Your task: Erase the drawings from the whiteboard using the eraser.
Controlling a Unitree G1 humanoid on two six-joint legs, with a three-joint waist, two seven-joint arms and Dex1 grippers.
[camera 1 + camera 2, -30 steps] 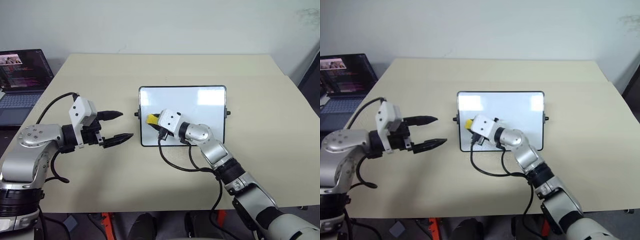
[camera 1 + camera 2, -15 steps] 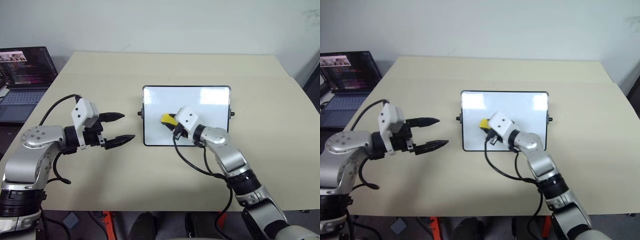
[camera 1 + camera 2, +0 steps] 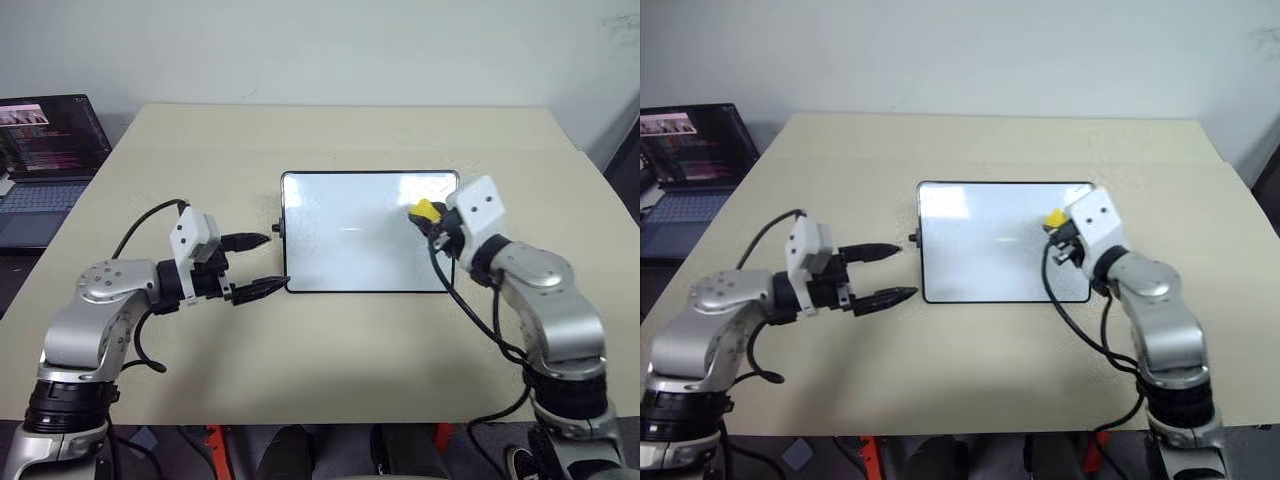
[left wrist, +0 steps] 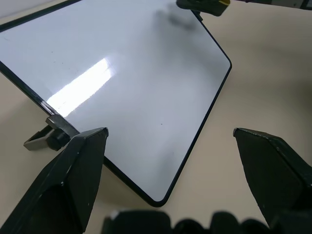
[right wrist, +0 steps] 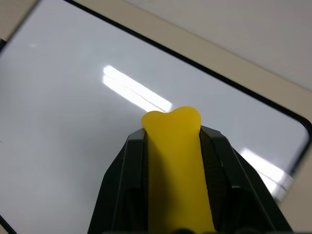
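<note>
One whiteboard point(image 3: 365, 232) stands tilted near the middle of a single beige table point(image 3: 330, 135), its thin black frame and rounded corners plain to see, with one small black knob point(image 3: 277, 228) visible on its left side. The glossy surface shows window glare and reads clean in the head views; no marker characters can be made out on it, apart from a tiny speck near the middle in the left wrist view.

One yellow eraser point(image 3: 424, 211) is pinched between the two black fingers of the right gripper point(image 3: 432, 217), which are clamped tight against its sides. It is held over the board's upper right corner area, and whether it touches the surface cannot be told. The right wrist view shows the yellow block point(image 5: 175, 165) rising between the two dark fingers point(image 5: 124, 180), with the white board and its black edge behind.

The left gripper point(image 3: 262, 265) hangs just beside the board's left edge, its two pointed fingers spread apart and holding nothing; one tip is near the knob, the other near the lower left corner. From the left wrist camera, both fingers point(image 4: 73, 180) frame the board's corner.

One open laptop point(image 3: 45, 150) sits off the table's far left side, its screen lit.
</note>
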